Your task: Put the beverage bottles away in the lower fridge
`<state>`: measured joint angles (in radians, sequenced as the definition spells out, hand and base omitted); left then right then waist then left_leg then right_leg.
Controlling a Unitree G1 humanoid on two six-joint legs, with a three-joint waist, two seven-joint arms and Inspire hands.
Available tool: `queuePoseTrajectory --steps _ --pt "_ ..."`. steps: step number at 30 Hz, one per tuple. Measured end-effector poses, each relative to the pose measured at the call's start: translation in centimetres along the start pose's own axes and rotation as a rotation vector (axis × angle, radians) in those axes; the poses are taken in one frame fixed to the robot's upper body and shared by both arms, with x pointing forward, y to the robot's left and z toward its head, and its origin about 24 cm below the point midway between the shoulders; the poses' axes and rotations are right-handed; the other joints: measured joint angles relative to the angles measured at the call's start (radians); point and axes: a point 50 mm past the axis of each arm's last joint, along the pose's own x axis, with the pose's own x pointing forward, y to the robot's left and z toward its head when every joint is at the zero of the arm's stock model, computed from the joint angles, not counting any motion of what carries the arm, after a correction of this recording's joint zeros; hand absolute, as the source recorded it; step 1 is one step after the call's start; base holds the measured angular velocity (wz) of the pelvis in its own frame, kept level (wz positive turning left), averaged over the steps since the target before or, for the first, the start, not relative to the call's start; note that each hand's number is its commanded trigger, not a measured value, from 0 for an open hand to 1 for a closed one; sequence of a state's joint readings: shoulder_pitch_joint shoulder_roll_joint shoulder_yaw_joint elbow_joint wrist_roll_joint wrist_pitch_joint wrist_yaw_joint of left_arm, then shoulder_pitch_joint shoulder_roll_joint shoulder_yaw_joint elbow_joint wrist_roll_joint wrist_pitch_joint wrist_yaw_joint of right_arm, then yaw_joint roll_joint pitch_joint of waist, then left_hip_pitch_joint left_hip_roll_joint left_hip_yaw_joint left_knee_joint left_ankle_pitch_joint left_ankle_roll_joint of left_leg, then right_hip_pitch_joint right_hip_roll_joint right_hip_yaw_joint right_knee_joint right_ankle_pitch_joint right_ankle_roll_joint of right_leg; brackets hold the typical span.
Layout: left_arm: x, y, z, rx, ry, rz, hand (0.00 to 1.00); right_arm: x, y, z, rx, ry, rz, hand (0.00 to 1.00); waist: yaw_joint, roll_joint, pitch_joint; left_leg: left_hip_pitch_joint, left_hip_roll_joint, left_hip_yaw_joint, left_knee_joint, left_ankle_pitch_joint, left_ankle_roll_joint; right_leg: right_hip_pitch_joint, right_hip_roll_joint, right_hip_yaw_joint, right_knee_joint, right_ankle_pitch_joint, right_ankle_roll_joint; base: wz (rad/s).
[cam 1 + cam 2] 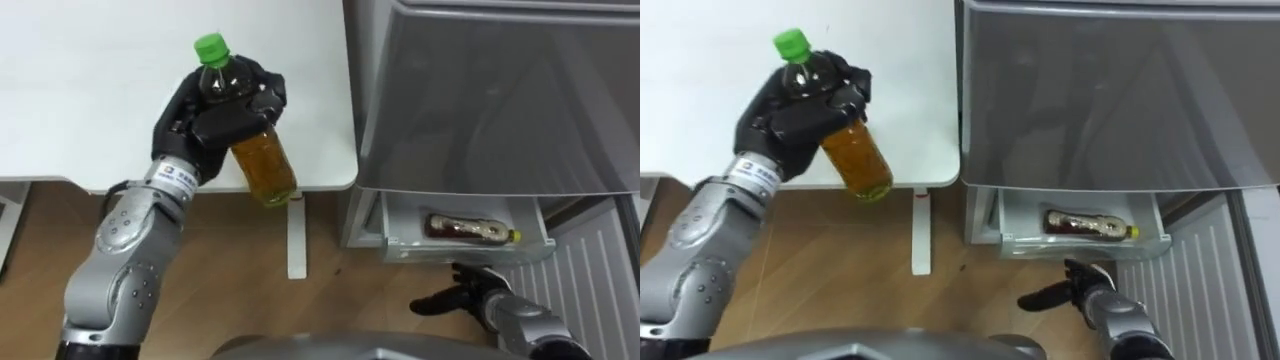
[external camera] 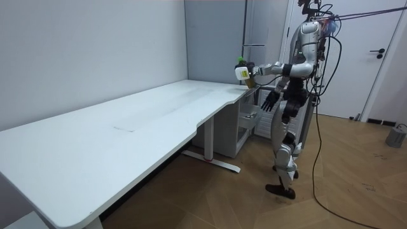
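Note:
My left hand [image 1: 215, 115] [image 1: 800, 110] is shut on a green-capped bottle of amber drink [image 1: 258, 150] [image 1: 852, 150], lifted above the white desk's near right corner. The room view has that bottle [image 2: 242, 71] at chest height over the desk end. At the lower right the fridge's bottom drawer [image 1: 465, 230] [image 1: 1080, 225] stands pulled out, with a dark bottle [image 1: 468, 229] [image 1: 1087, 224] with a yellow cap lying flat in it. My right hand [image 1: 462, 292] [image 1: 1068, 288] hangs open just in front of and below that drawer.
The white desk [image 1: 90, 90] [image 2: 127, 127] stretches to my left, its white leg [image 1: 296, 235] close by the fridge. The grey fridge body [image 1: 500, 90] fills the upper right. A white ribbed door panel [image 1: 600, 270] stands open at the far right. Wood floor lies below.

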<state>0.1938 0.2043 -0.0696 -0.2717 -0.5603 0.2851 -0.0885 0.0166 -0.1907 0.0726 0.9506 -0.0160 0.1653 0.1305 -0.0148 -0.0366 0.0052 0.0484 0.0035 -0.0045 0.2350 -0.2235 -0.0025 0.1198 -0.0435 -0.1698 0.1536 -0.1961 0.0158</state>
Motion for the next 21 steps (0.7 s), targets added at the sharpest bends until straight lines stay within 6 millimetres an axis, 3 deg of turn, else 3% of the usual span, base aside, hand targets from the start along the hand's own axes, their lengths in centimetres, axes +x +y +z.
queuePoseTrajectory --steps 10,15,21 --pt "-0.2 -0.9 -2.8 -0.020 0.115 -0.063 1.00 -0.3 1.5 3.3 -0.223 -0.120 0.072 0.00 0.019 -0.003 0.0014 -0.002 0.001 0.000 0.002 0.000 0.000 -0.009 -0.001 0.000 0.016 -0.001 0.001 -0.01" --pt "-0.3 -0.1 -4.5 -0.034 0.187 -0.035 1.00 -0.5 2.3 3.7 -0.190 -0.137 0.171 0.00 0.025 -0.003 0.0010 -0.005 0.001 0.018 0.007 0.000 0.001 -0.010 -0.005 -0.005 0.017 -0.002 0.002 0.00" --pt "-0.5 0.3 -5.1 -0.034 0.209 -0.024 1.00 -2.0 3.4 7.0 -0.213 -0.292 0.322 0.00 0.022 -0.004 0.0001 -0.008 0.000 0.019 0.006 0.001 0.002 -0.012 -0.007 -0.013 0.019 -0.002 0.003 0.03"
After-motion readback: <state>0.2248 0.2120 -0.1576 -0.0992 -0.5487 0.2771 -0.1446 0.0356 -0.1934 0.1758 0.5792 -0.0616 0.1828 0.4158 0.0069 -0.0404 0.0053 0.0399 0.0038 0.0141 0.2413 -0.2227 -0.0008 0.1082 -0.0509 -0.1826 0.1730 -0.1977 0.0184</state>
